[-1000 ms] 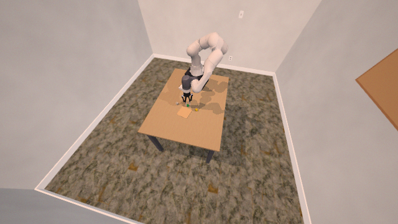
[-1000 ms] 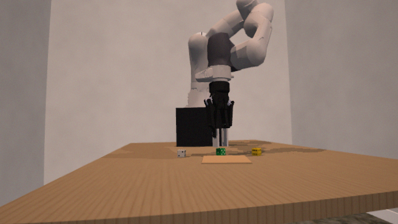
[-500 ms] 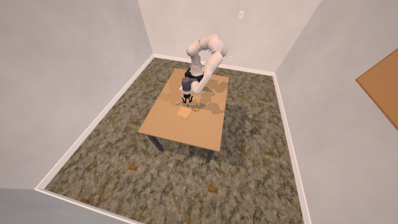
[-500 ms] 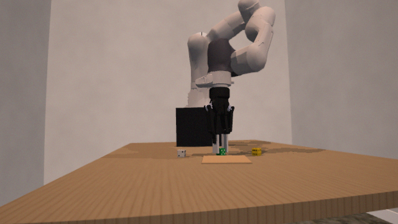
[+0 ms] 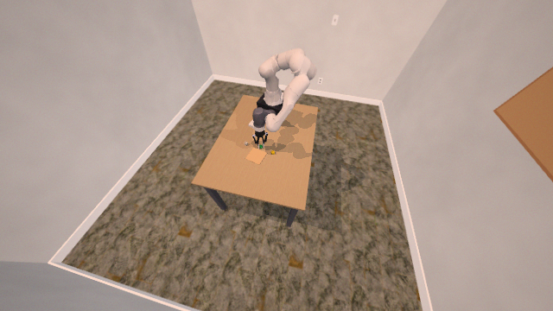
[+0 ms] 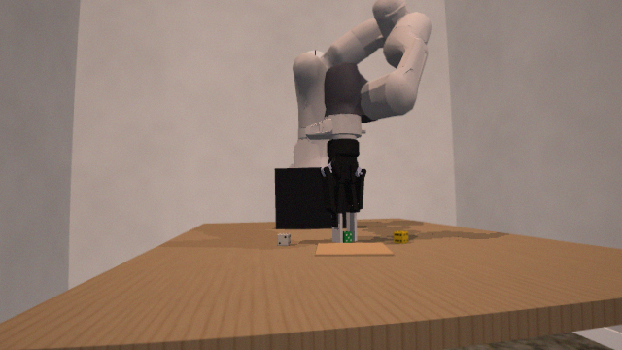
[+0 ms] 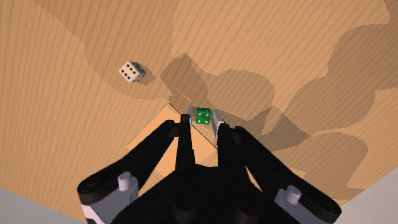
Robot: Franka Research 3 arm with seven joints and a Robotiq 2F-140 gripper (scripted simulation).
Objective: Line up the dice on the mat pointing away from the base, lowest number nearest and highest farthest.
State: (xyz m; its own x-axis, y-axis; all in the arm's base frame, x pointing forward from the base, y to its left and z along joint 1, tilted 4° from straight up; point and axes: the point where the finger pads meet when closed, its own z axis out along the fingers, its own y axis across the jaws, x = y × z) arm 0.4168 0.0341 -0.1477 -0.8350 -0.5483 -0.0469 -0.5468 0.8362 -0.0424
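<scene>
The green die [image 7: 203, 116] rests on the table just past the edge of the tan mat [image 6: 354, 249] on the robot's base side. My gripper [image 7: 202, 114] is lowered to the table and its two fingertips stand on either side of the green die, partly open and not squeezing it. It also shows in the exterior view [image 6: 344, 235], with the green die [image 6: 348, 236] between the fingers. The white die [image 7: 132, 72] lies on the table to the left, off the mat. The yellow die [image 6: 400, 236] lies on the table to the right of the mat.
The robot's black base block [image 6: 301, 198] stands behind the gripper. The arm's shadows fall across the wooden table top [image 5: 263, 161] around the dice.
</scene>
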